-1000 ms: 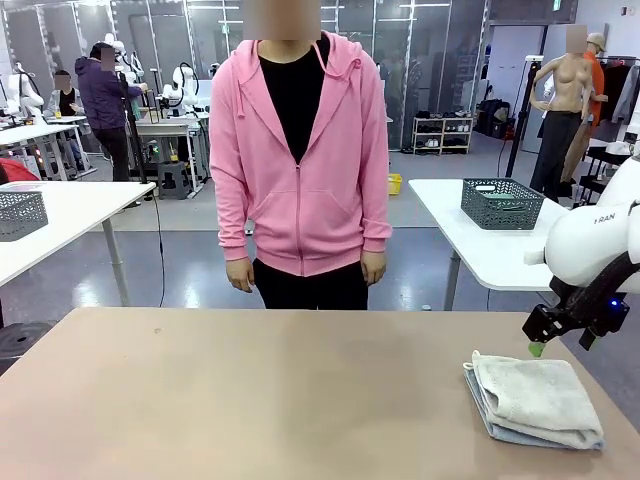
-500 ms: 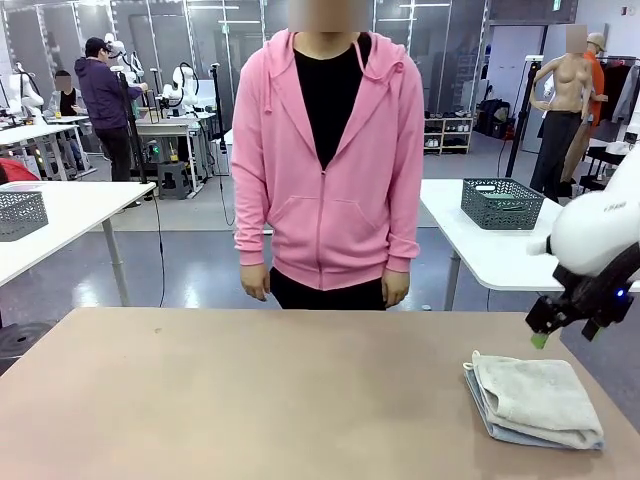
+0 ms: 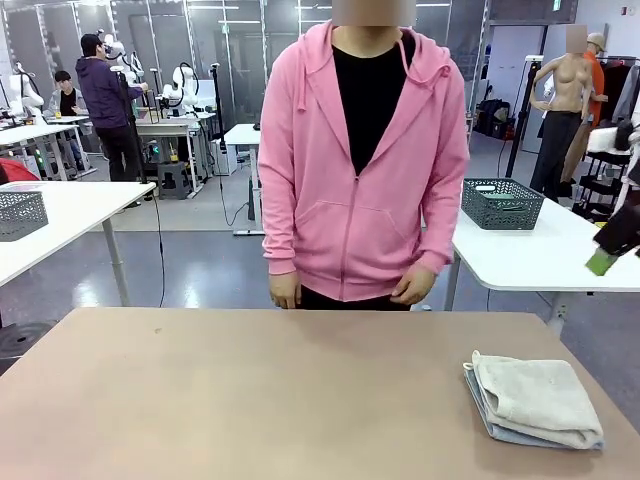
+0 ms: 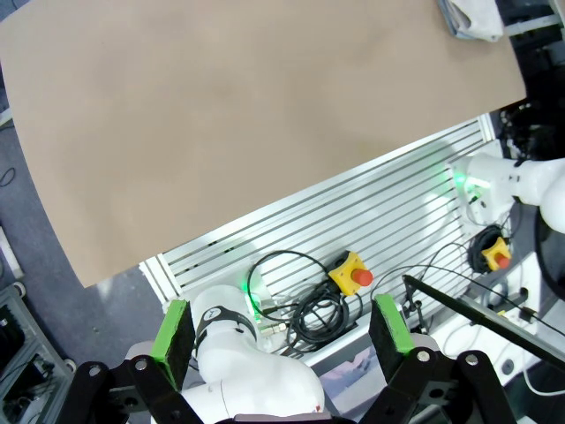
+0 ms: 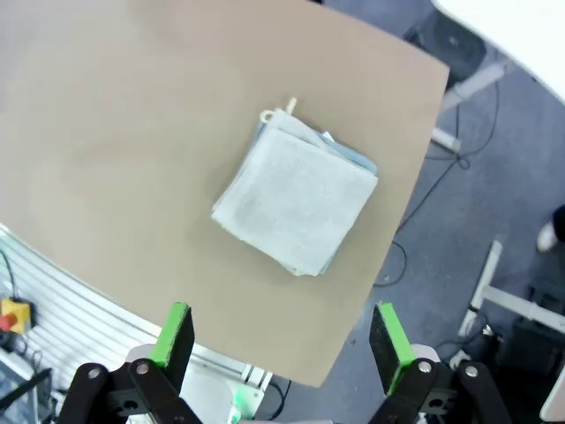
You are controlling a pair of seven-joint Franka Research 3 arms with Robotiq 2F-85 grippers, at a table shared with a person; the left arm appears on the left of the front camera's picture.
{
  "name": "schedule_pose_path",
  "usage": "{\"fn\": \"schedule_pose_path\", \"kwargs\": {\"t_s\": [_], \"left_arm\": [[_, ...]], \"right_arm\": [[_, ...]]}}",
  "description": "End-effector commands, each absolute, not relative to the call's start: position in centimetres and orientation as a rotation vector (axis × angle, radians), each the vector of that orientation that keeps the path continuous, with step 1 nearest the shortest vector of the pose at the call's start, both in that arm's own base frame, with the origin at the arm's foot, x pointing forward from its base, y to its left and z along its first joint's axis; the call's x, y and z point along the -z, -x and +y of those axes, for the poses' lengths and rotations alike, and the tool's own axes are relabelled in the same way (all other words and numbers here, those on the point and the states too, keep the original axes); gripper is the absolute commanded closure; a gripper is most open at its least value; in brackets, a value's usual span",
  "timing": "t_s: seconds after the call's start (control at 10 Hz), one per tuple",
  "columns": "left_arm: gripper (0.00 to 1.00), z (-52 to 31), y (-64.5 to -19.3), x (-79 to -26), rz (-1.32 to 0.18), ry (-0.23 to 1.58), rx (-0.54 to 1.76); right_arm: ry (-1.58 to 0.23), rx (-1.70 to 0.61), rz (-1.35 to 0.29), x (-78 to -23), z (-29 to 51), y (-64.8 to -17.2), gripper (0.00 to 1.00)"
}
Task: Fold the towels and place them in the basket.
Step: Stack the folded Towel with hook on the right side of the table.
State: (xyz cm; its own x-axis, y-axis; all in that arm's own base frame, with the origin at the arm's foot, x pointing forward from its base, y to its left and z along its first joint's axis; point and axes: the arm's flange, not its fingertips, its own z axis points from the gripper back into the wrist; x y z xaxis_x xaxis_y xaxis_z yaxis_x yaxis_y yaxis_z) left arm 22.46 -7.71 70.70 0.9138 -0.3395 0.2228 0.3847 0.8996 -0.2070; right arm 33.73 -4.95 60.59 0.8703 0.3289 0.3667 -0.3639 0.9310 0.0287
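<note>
Two folded towels lie stacked at the brown table's near right corner, the cream towel [image 3: 535, 395] on top of the light blue one [image 3: 505, 430]. From above, in the right wrist view, the cream towel [image 5: 296, 199] covers the blue towel [image 5: 357, 159] except for an edge. My right gripper [image 5: 281, 340] hangs open high over them, empty; one green pad [image 3: 602, 262] shows at the picture's right edge. My left gripper [image 4: 281, 329] is open and empty above the robot's base, with the towels [image 4: 472, 16] far off. A dark grey mesh basket [image 3: 500, 203] stands on the white side table.
A person in a pink hoodie [image 3: 365, 170] stands at the table's far edge, hands down. Another grey basket [image 3: 20, 213] sits on a white table at left. The brown table [image 3: 250, 400] is bare left of the towels. Cables and a red stop button [image 4: 357, 276] lie below my left wrist.
My right gripper has risen up and to the right, away from the towels. The person has stepped closer to the table and to the right. The towels have not moved.
</note>
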Motion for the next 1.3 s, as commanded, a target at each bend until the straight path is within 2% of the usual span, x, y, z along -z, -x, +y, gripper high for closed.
{"fn": "schedule_pose_path", "kwargs": {"t_s": [0.0, 0.2, 0.5, 0.9, 1.2], "left_arm": [[0.00, -7.7, -22.3, -70.6, -0.184, 0.254, 0.395], [0.00, -7.7, -22.3, -70.6, -0.184, 0.254, 0.395], [0.00, -7.7, -22.3, -70.6, -0.184, 0.254, 0.395], [0.00, -7.7, -22.3, -70.6, -0.184, 0.254, 0.395], [0.00, -7.7, -22.3, -70.6, -0.184, 0.254, 0.395]], "right_arm": [[-0.200, -0.474, -0.400, -62.6, -6.8, -30.0, 0.00], [-0.225, -0.566, -0.418, -63.8, -7.7, -25.5, 0.00], [-0.181, -0.614, -0.421, -62.8, -9.1, -21.1, 0.00], [-0.159, -0.568, -0.406, -61.4, -9.7, -19.8, 0.00], [-0.188, -0.594, -0.424, -62.7, -9.2, -19.9, 0.00]]}}
